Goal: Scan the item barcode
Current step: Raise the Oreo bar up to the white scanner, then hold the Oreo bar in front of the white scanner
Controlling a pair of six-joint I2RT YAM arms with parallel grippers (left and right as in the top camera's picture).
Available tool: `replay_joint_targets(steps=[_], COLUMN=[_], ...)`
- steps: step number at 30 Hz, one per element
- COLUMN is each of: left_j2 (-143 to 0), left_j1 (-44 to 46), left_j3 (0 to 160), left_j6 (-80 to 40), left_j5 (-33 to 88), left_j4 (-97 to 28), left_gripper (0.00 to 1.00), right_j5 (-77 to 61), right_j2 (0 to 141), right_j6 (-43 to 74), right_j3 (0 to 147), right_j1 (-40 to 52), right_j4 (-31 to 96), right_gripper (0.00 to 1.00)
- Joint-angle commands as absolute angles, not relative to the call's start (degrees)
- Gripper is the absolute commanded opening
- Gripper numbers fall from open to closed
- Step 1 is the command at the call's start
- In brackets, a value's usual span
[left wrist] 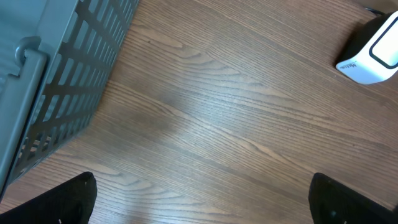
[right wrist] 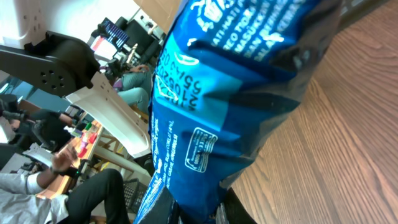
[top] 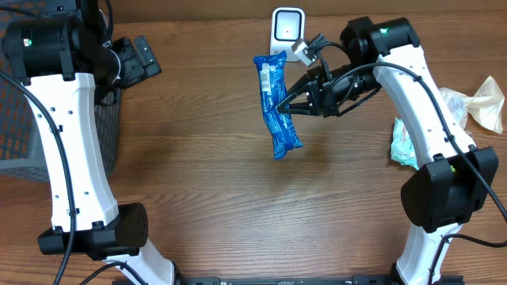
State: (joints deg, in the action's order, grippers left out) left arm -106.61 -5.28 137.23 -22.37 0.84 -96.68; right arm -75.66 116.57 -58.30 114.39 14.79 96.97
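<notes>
The right gripper (top: 287,105) is clenched on the blue snack packet (top: 279,133), holding it off the surface (top: 206,186) just in front of the white scanner (top: 287,26), probably to show it the barcode. The left gripper (top: 136,57), well off to the scanner's side, stands released and empty.
</notes>
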Motion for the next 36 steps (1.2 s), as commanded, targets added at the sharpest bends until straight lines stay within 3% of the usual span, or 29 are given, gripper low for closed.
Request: replay_joint_targets(steps=[1, 4, 6, 10, 14, 23, 36], left_j2=[-104.99, -104.99, -104.99, -104.99, -104.99, -104.99, -104.99], left_j1=[-5.23, -5.23, -5.23, -5.23, -5.23, -5.23, -5.23], left_j3=[137.62, 137.62, 137.62, 137.62, 137.62, 137.62, 137.62], left_j6=[-21.87, -21.85, -21.85, -21.85, -21.85, -21.85, -21.87], left_j5=[0.89, 0.89, 0.89, 0.89, 0.89, 0.89, 0.89], left_j4=[-96.79, -96.79, -96.79, -96.79, -96.79, -96.79, -96.79], left_gripper=[1.0, 1.0, 1.0, 1.0, 1.0, 1.0, 1.0], right_j5=[-79.2, -77.25, -70.7, -42.5, -20.99, 12.95, 30.04], right_j2=[113.82, 113.82, 113.82, 113.84, 113.91, 115.57, 120.25], right_j6=[-57.95, -49.82, -37.76, -11.94, -3.49, -0.84, -8.27], right_j3=[116.03, 116.03, 116.03, 116.01, 116.01, 116.01, 117.8], right_j1=[13.87, 13.04, 12.88, 14.59, 17.54, 22.61, 26.11], right_j4=[96.31, 90.87, 83.11, 68.51, 63.22, 56.1, 48.01], right_gripper=[0.04, 0.04, 0.04, 0.04, 0.04, 0.04, 0.03])
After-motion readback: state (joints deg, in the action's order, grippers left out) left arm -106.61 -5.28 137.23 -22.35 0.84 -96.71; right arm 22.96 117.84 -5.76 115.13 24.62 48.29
